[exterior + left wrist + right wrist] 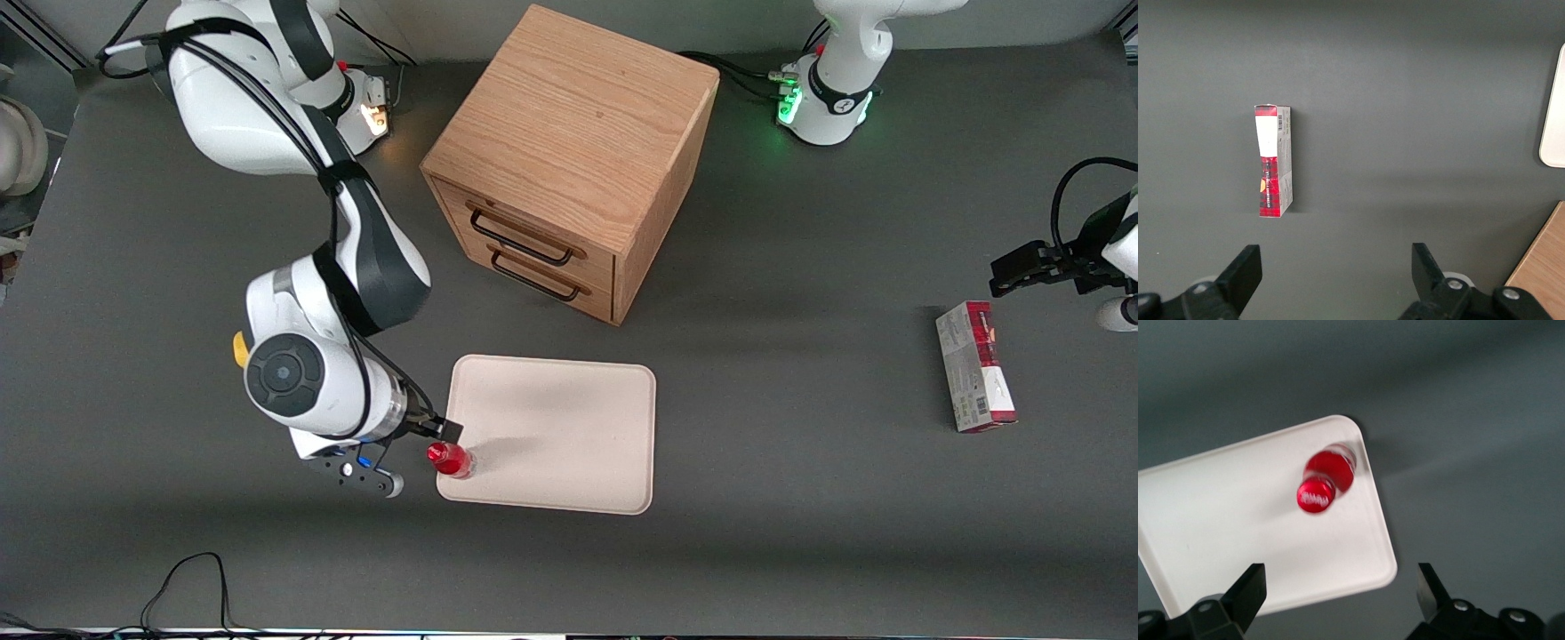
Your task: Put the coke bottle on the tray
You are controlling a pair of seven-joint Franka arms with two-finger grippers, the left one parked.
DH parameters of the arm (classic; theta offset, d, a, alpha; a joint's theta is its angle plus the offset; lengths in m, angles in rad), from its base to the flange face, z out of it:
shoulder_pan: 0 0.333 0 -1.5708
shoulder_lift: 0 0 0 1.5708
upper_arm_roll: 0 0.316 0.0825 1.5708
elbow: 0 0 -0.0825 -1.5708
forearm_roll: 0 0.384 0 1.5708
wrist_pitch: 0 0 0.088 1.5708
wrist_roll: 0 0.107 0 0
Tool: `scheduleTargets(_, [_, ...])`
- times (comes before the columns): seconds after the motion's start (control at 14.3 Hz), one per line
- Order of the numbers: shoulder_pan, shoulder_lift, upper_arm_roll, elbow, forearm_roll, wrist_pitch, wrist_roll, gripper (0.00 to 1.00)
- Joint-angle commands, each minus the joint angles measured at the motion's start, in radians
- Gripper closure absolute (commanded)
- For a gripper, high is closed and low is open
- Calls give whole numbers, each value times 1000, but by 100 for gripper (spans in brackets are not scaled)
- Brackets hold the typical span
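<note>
The right arm's black two-finger hand (418, 449) hangs spread wide and empty just beside the tray's corner, at the working arm's end of the dark grey counter (800, 533). The small slim red coke bottle (452, 460) stands upright on the large flat cream-white rectangular tray (569, 418), close to that corner. The light oak two-drawer cabinet (569, 160) sits farther from the front camera, and a red-and-grey rectangular carton (974, 366) lies toward the parked arm's end.

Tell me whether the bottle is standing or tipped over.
Standing. The bottle shows cap-up on the tray, near its corner by the open gripper, which is not touching it.
</note>
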Motion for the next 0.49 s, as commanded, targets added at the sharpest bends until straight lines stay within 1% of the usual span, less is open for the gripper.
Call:
scheduleTargets(0.0, [1, -201, -9, -222, -3, -15, -92, 0])
scheduleTargets(0.21, [-6, -455, -48, -498, 6, -4, -250, 0])
scheduleTargets(0.42, [-5, -644, -85, -681, 10, -15, -350, 0])
